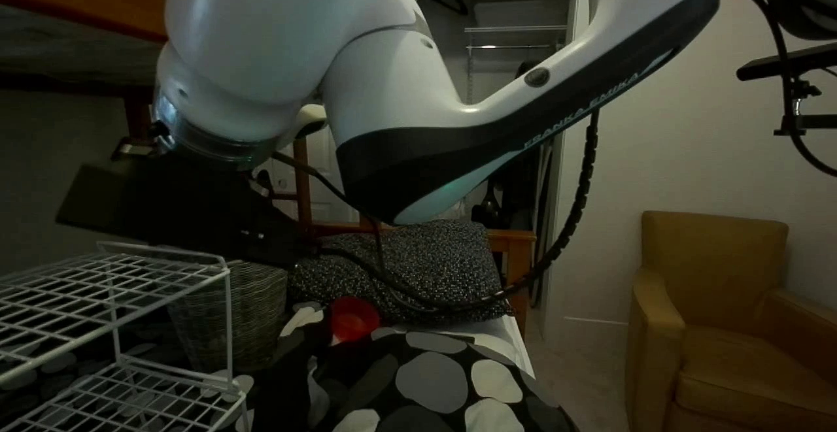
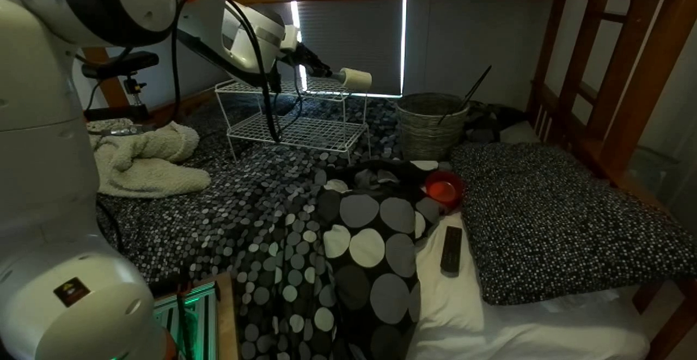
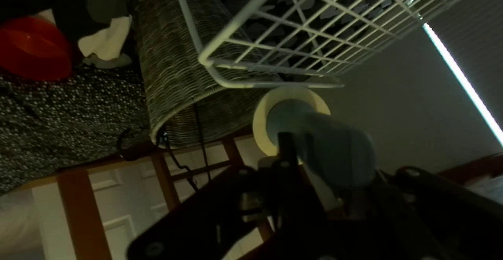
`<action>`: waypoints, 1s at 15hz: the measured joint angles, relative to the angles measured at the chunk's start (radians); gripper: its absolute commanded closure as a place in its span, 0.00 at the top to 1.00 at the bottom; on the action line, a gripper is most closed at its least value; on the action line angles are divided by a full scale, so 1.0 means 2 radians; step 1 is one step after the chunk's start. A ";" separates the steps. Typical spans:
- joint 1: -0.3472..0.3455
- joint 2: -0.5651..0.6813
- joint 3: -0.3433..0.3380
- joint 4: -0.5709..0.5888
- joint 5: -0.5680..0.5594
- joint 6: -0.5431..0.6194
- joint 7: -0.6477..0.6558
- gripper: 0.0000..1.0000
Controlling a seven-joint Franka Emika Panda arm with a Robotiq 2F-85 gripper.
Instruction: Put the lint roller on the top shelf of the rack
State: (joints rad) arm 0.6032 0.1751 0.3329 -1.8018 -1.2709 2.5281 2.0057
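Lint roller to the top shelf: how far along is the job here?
Done: the lint roller is picked up. In hand: the gripper grasps its grey handle, and an exterior view shows it held up by one end of the top shelf; whether it is fully above that shelf, I cannot tell. Left: set it down there, release, and withdraw.

In an exterior view a bed (image 2: 452,308) carries the things. Round its middle, the wire rack (image 2: 305,130) stands at eleven o'clock, a woven basket (image 2: 429,128) near two, a red bowl (image 2: 444,188) and a pillow (image 2: 561,224) at three, a black remote (image 2: 451,251) at four, a rumpled duvet (image 2: 375,240) toward five, cream fleece (image 2: 147,164) at nine.
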 measured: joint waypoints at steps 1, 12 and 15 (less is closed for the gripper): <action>0.004 0.004 0.004 0.004 -0.027 -0.005 -0.002 0.06; 0.006 0.021 0.013 0.021 -0.122 -0.007 -0.007 0.06; 0.005 0.033 0.021 0.018 -0.109 0.003 -0.037 0.06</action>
State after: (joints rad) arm 0.6127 0.2406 0.3741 -1.7656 -1.4885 2.5345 1.9318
